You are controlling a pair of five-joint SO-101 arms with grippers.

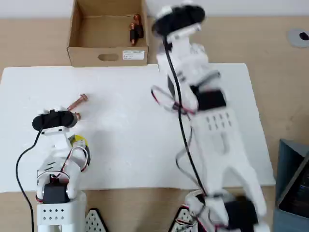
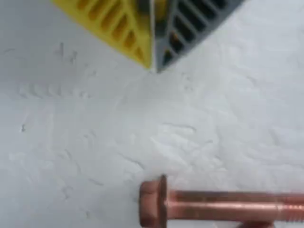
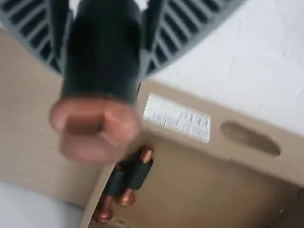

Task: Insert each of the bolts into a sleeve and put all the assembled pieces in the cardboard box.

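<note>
My right gripper [image 3: 102, 47] is shut on an assembled piece: a black sleeve [image 3: 102, 57] with a copper bolt head [image 3: 95, 128] sticking out of its end. It hangs above the edge of the cardboard box [image 3: 247, 142], where two assembled pieces [image 3: 128, 183] lie. From above, the right arm [image 1: 178, 21] ends beside the box [image 1: 77, 36], which holds the assembled pieces [image 1: 135, 29]. My left gripper [image 2: 153, 64] is shut on nothing, its yellow and grey fingers meeting just above the white mat. A bare copper bolt [image 2: 213, 206] lies a short way from it. Two bolts [image 1: 77, 102] lie near the left arm [image 1: 55, 120].
A white mat [image 1: 125, 145] covers the wooden table. The right arm's cable [image 1: 181, 116] trails over the mat. A grey bin [image 1: 292, 183] stands at the right edge, and a small grey disc [image 1: 298, 36] lies at the back right.
</note>
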